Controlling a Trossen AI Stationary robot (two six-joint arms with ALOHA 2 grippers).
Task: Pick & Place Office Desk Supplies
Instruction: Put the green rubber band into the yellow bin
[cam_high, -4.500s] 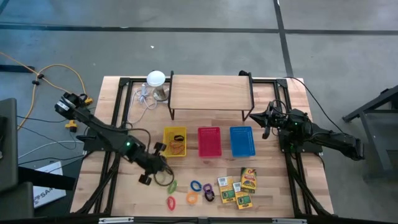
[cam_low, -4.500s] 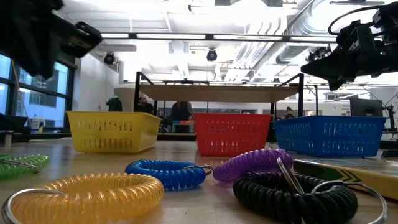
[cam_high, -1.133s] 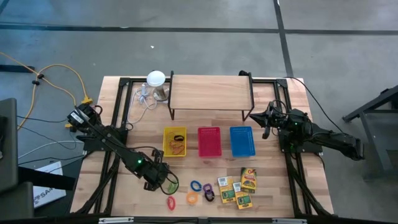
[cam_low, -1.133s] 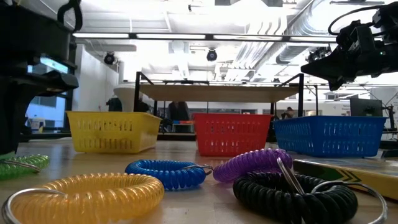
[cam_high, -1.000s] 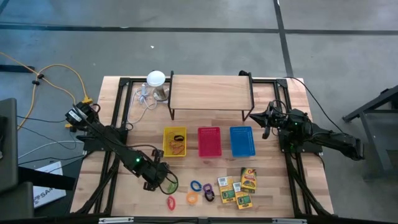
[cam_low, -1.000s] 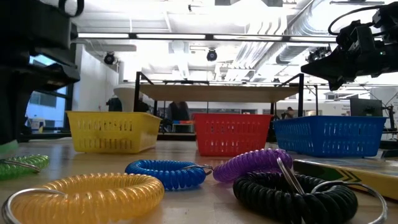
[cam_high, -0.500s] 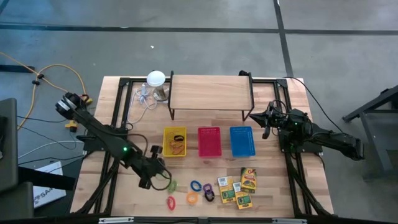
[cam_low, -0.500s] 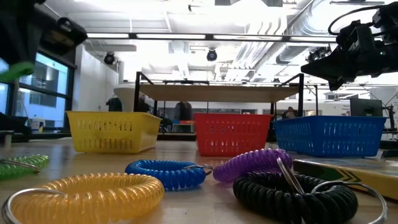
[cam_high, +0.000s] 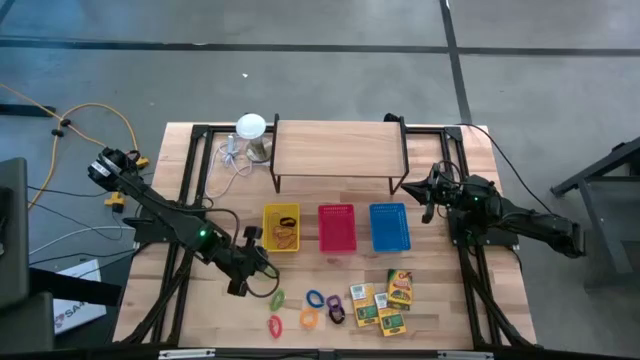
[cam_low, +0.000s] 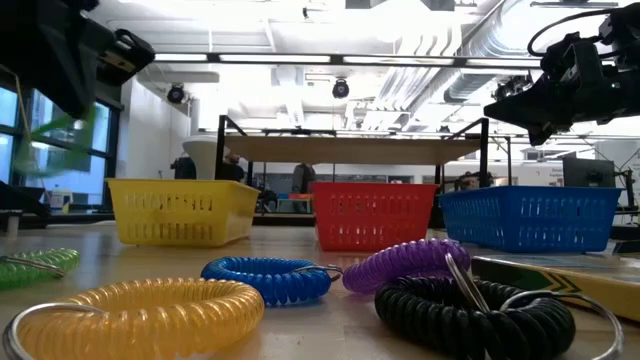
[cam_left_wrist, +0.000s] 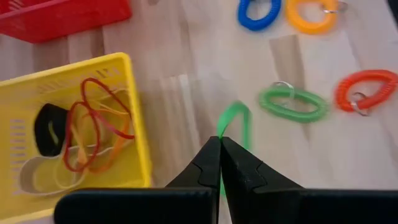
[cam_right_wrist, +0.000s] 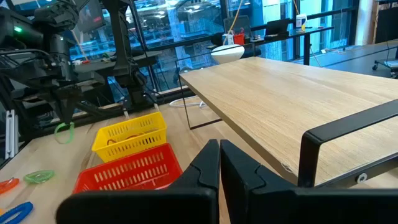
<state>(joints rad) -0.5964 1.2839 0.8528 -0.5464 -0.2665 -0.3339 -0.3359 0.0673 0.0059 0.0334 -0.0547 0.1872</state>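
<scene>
The left gripper (cam_left_wrist: 220, 144) pinches a thin green rubber band (cam_left_wrist: 234, 122), lifted clear of the table (cam_high: 230, 310) near its front-left, likely bound for the yellow basket (cam_high: 268, 212). The right gripper (cam_high: 428, 197), pressed together on nothing, waits near the table's right edge.

Bright even overhead lighting, soft shadows on the worktop (cam_high: 230, 320), glaring ceiling strips in low view, foreground coils (cam_low: 150, 312) soft, green band (cam_low: 62, 145) motion-blurred

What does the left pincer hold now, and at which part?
The left pincer pinches a thin green rubber band at one end of its loop; the rest hangs free.
</scene>
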